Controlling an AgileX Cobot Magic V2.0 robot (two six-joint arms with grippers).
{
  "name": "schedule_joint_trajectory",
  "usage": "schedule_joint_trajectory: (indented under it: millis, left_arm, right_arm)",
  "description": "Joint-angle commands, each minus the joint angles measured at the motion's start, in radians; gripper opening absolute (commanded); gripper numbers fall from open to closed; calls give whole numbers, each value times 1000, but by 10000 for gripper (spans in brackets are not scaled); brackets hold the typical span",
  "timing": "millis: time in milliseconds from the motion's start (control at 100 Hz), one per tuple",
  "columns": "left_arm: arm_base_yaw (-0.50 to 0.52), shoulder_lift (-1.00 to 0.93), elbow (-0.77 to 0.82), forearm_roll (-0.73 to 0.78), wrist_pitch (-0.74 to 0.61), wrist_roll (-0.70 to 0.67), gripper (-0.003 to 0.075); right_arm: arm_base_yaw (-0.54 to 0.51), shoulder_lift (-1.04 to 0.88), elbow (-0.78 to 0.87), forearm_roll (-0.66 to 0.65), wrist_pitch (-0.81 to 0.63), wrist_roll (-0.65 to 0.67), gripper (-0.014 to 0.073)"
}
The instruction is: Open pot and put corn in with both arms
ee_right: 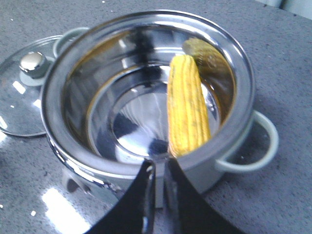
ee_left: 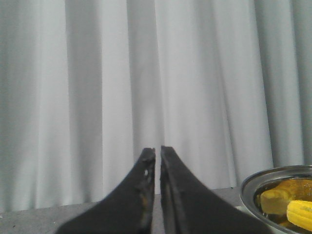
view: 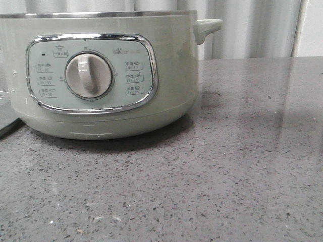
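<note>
Front view: the pot (view: 106, 75) stands on the grey tabletop (view: 242, 166) toward its far left edge. Left wrist: the left hand (ee_left: 158, 153) is pressed together, empty. Right wrist: the right hand (ee_right: 159, 165), also pressed together and empty, hovers over the corn (ee_right: 187, 111) lying inside the pot, glass lid (ee_right: 24, 87) off beside it; the task looks essentially done.

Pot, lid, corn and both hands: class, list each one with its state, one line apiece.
pot: open, lid off
lid: lying flat on the table beside the pot
corn: inside the pot, leaning on its wall
left hand: shut, empty
right hand: shut, empty, above the pot rim
</note>
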Motion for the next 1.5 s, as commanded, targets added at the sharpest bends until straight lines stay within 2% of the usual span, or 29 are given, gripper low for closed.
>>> schedule_joint_trajectory:
  millis: [0,310,720,1120,1491]
  left_arm:
    - [-7,-24,-36,-11,-23,-8,-20]
    - [-7,-94,-36,-11,113,-8,-20]
    - [-7,-94,9,-35,132,-8,-20]
    - [-7,-94,32,-55,154,-8,-20]
    - [-7,-94,32,-55,159,-8,-20]
  right_arm:
    - [1,-85,55,-18,-114,-12,-57]
    - [1,-387,429,-56,-398,-12,-57]
    - [-30,-783,811,-141,-569,-12,-57]
    - [-111,-1086,941,-141,-555,-12,-57]
    - [-111,-1105,941,-146,-552,-12,-57]
